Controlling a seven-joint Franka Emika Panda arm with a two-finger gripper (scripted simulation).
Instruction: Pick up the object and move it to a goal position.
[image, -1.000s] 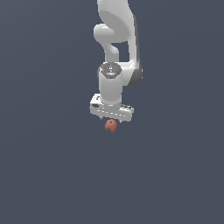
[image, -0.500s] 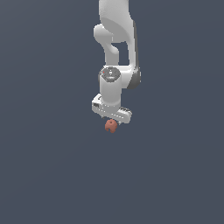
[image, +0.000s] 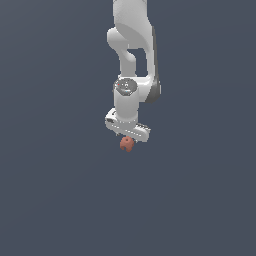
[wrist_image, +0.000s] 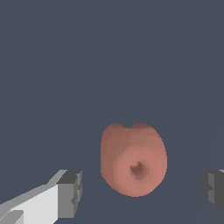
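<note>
the object (image: 127, 144) is a small reddish-orange rounded lump, smooth and matte, much like a tiny apple. in the exterior view it sits just below the white arm's end, against the plain dark blue-grey ground, and a dark notch shows at its lower edge. in the wrist view the object (wrist_image: 133, 159) looks plump and slightly taller than wide, with two soft lobes and a shallow cleft along one end, and a small dark dimple sunk into the face turned toward the camera. whether it rests on the surface or is lifted off it is hard to tell, since no shadow or contact line shows clearly.
</note>
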